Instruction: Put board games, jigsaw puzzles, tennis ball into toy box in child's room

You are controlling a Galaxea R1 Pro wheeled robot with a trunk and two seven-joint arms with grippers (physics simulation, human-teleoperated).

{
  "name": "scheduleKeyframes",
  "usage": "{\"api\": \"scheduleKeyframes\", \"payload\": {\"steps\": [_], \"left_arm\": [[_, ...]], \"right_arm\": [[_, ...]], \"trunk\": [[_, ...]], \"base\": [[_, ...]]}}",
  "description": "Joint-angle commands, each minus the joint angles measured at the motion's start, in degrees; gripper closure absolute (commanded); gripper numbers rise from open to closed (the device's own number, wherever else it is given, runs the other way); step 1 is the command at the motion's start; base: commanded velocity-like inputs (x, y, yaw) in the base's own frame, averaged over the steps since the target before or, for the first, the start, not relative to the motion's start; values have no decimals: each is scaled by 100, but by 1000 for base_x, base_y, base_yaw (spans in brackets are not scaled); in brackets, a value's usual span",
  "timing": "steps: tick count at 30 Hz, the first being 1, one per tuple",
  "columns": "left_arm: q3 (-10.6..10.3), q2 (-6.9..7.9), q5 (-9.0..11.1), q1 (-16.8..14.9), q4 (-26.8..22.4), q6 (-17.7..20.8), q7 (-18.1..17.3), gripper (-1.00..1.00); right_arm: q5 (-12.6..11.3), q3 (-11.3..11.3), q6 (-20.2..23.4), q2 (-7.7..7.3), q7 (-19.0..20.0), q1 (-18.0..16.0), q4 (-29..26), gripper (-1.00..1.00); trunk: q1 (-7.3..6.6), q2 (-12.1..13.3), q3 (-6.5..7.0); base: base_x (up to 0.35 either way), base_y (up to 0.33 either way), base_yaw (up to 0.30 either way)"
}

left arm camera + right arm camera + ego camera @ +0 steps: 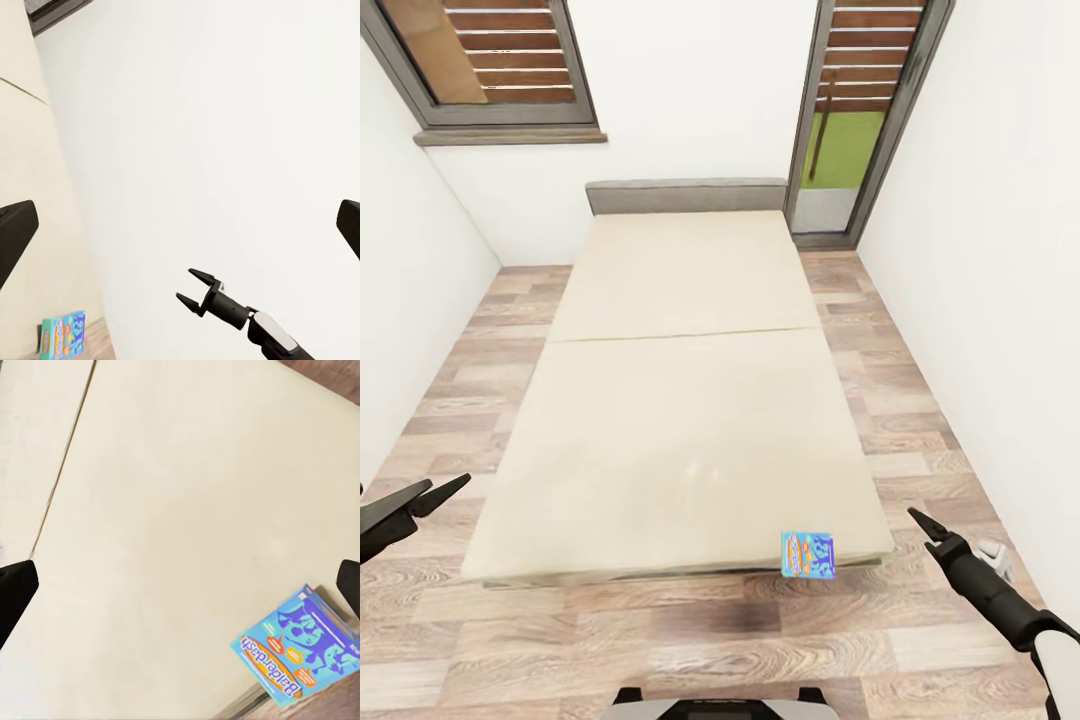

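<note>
head view: a blue board game [807, 554] lies at the bed [680, 400]'s near right corner; left gripper [440, 491] and right gripper [920, 525] hover spread open, empty. right wrist view: the game [300, 652] overhangs the mattress edge.

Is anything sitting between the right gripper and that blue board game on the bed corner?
Nothing visible. The right gripper hangs open beside the bed, and only bare mattress edge and floor separate it from the blue board game at the near corner.
</note>
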Motion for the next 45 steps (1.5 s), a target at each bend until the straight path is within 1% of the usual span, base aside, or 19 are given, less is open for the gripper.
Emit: {"api": "scheduleKeyframes", "payload": {"steps": [1, 9, 29, 45], "left_arm": [[1, 1, -9, -3, -1, 61, -25, -100], [1, -5, -16, -4, -1, 60, -25, -100], [2, 0, -19, -3, -1, 59, -25, -100], [44, 1, -29, -2, -1, 59, -25, -100]], "right_arm": [[-15, -13, 41, 0, 13, -4, -1, -100], [-41, -13, 46, 1, 19, -4, -1, -100], [-10, -7, 37, 7, -14, -4, -1, -100], [-8, -8, 37, 7, -23, -4, 4, -100]], "trunk": [[3, -9, 2], [3, -9, 77], [3, -9, 264], [3, -9, 414]], "base": [[0, 0, 0], [0, 0, 0], [0, 0, 0], [0, 0, 0]]}}
